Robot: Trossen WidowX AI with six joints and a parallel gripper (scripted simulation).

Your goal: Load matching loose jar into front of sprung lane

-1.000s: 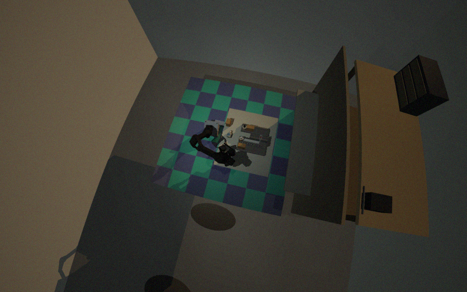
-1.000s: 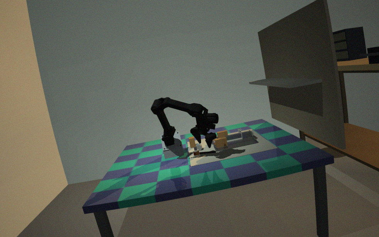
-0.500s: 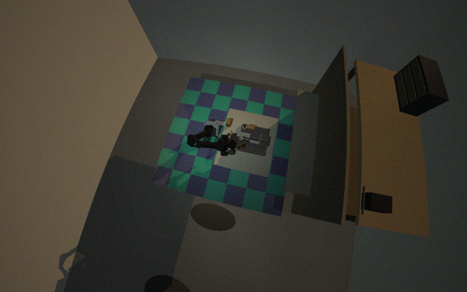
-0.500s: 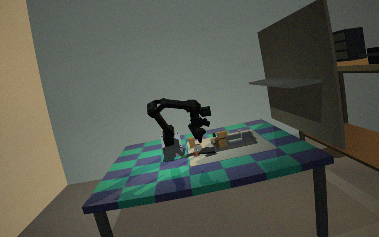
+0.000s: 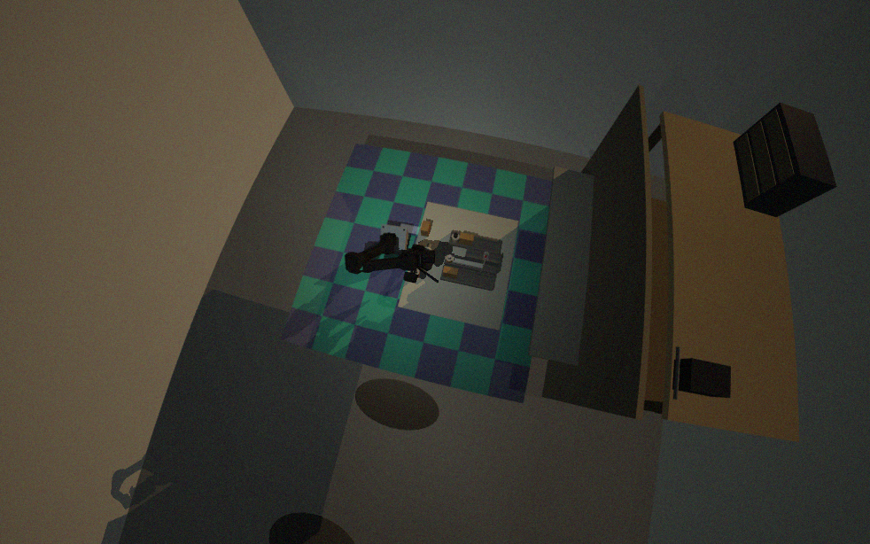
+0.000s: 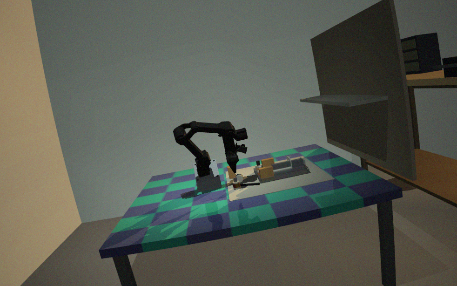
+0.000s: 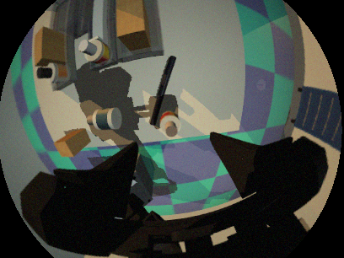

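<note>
The jar in the sprung lane (image 7: 98, 21), white with a yellow and red label (image 7: 100, 51) (image 5: 448, 258), stands at the lane's front. The pusher plate (image 5: 480, 264) (image 6: 288, 159) shows farther back. A loose jar with a red-orange band (image 7: 170, 122) (image 6: 236, 184) stands on the pale mat beside a black rod. Another loose jar, with a dark teal label (image 7: 105, 119) (image 6: 238, 177), appears to lie on its side. My gripper (image 7: 174, 141) (image 6: 234, 172) is open and empty, pointing down above the mat near the loose jars. The low front stop cannot be made out.
A black rod (image 7: 164, 88) (image 6: 250, 184) lies by the red-banded jar. Orange blocks (image 7: 51, 46) (image 7: 132, 25) sit in the neighbouring lanes, one beside a black-capped jar (image 7: 52, 72). Another orange block (image 7: 72, 142) (image 5: 426, 226) stands near the arm's base. An upright panel (image 6: 357, 67) with a shelf rises beyond the table.
</note>
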